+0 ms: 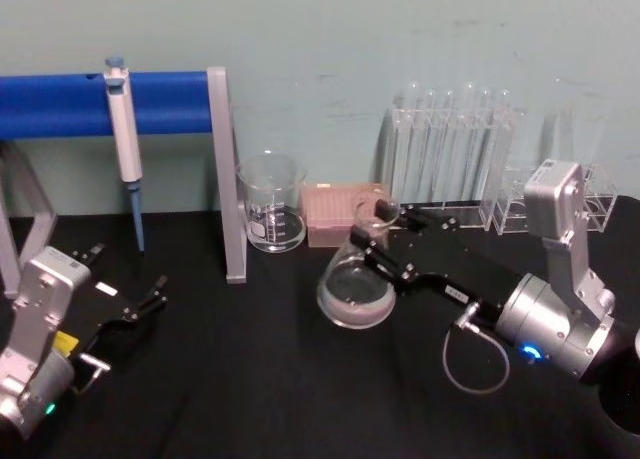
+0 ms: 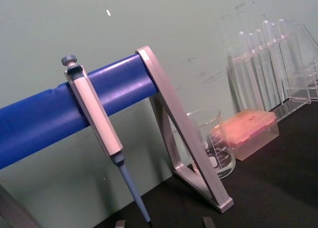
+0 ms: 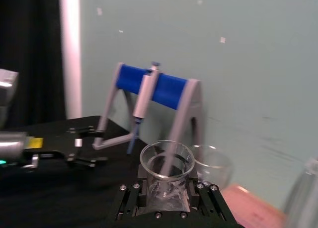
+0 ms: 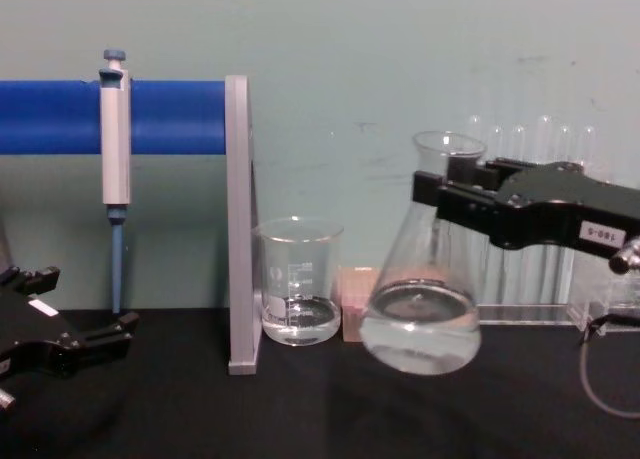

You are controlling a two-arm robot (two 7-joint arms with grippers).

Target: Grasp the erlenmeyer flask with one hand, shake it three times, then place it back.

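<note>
The erlenmeyer flask (image 1: 355, 284) is clear glass with a little clear liquid, and it hangs tilted just above the black table, right of centre. My right gripper (image 1: 385, 234) is shut on its narrow neck, just below the flared rim. From the side, the flask (image 4: 420, 314) leans with its base off the table, held by the black right gripper (image 4: 450, 194). In the right wrist view the flask's rim (image 3: 166, 158) stands between the fingers of the right gripper (image 3: 166, 200). My left gripper (image 1: 130, 284) rests open and empty at the table's left.
A glass beaker (image 1: 272, 204) with some liquid stands behind the flask, beside a pink tip box (image 1: 335, 214). A clear test-tube rack (image 1: 450, 159) lines the back right. A pipette (image 1: 122, 129) hangs on the blue-barred stand (image 1: 225, 169) at the back left.
</note>
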